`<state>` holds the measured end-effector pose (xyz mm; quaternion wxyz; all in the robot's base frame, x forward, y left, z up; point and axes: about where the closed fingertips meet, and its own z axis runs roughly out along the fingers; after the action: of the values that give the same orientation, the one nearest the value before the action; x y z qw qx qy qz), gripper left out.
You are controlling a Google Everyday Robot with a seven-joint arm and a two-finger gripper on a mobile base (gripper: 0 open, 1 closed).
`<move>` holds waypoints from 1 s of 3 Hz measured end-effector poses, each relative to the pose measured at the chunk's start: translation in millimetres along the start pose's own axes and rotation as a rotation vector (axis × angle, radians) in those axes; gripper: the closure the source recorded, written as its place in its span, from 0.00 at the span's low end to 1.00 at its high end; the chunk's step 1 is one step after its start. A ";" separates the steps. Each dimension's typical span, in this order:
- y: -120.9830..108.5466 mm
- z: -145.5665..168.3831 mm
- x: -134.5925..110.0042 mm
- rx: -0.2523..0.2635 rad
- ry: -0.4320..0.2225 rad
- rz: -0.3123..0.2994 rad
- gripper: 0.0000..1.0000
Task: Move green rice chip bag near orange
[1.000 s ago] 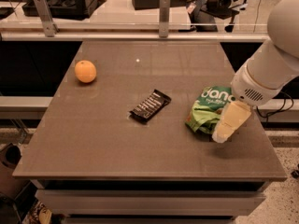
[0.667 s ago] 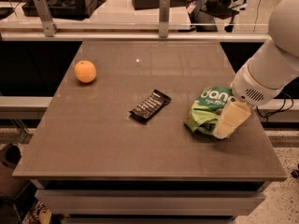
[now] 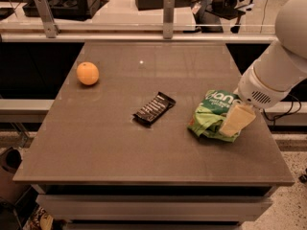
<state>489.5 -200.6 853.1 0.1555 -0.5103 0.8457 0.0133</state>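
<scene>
touching the green rice chip bag [image 3: 210, 115], the tool [image 3: 236, 121] may grasp it; cannot tell.

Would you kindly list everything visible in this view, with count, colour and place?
orange: one, orange, far left part of the table
wrapped bar: one, black, lying flat near the table's middle
chip bag: one, green with white lettering, crumpled at the right side
table: one, grey-brown, bearing all three items
posts: two, grey, upright behind the far edge
arm: one, white, reaching in from the right
pincer: one, cream, against the chip bag's right side
</scene>
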 end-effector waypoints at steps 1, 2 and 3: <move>-0.2 -1.8 -0.6 0.000 0.000 0.000 0.87; -0.2 -1.9 -0.6 0.000 0.000 0.000 1.00; -0.2 -1.9 -0.6 0.000 0.000 0.000 1.00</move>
<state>489.5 -200.5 855.1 0.1554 -0.5104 0.8457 0.0133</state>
